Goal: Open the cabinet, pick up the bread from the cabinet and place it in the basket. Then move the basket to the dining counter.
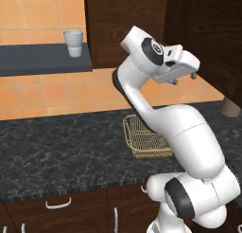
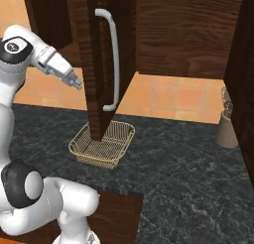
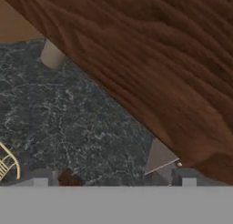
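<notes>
No words, letters, numbers or signs to read anywhere. Nothing written on the dark wood cabinet [image 2: 106, 54] door, nothing on the wire basket [image 2: 103, 143], nothing on the white cup [image 1: 73, 42] up on the shelf.
</notes>
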### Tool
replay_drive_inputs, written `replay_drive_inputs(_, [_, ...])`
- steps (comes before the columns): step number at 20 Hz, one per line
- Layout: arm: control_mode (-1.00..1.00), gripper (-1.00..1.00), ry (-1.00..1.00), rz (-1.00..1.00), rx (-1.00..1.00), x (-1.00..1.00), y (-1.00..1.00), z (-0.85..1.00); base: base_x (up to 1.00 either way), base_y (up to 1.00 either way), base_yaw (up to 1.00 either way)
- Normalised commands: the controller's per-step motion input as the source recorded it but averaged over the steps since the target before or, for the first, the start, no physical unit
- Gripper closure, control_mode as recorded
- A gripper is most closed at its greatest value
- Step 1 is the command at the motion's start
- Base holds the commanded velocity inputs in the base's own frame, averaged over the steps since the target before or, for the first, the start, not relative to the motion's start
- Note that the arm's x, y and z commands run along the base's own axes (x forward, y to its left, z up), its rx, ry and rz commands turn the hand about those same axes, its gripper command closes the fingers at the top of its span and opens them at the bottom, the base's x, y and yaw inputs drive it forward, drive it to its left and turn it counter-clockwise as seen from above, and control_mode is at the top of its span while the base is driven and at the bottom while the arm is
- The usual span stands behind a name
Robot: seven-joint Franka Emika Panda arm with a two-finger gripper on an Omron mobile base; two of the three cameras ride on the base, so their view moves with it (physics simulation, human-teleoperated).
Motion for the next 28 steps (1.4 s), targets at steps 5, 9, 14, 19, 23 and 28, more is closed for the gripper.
replay_drive_inputs(5, [-1.0, -1.0, -0.16, 0.54, 0.21, 1.0, 0.07, 0.29, 0.0, 0.0, 0.0])
replay_drive_inputs(9, [-1.0, -1.0, -0.14, 0.54, 0.29, 1.0, 0.0, 0.36, 0.0, 0.0, 0.0])
replay_drive_inputs(14, [-1.0, -1.0, -0.2, 0.52, 0.19, 0.95, 0.23, 0.27, 0.0, 0.0, 0.0])
replay_drive_inputs(19, [-1.0, -1.0, -0.01, 0.33, 0.15, 1.0, 0.27, 0.11, 0.0, 0.0, 0.0])
replay_drive_inputs(23, [-1.0, -1.0, -0.06, 0.35, 0.11, 0.98, 0.06, 0.0, 0.0, 0.0, 0.0])
replay_drive_inputs(28, [-1.0, -1.0, -0.05, 0.21, 0.03, 0.78, 0.0, 0.0, 0.0, 0.0, 0.0])
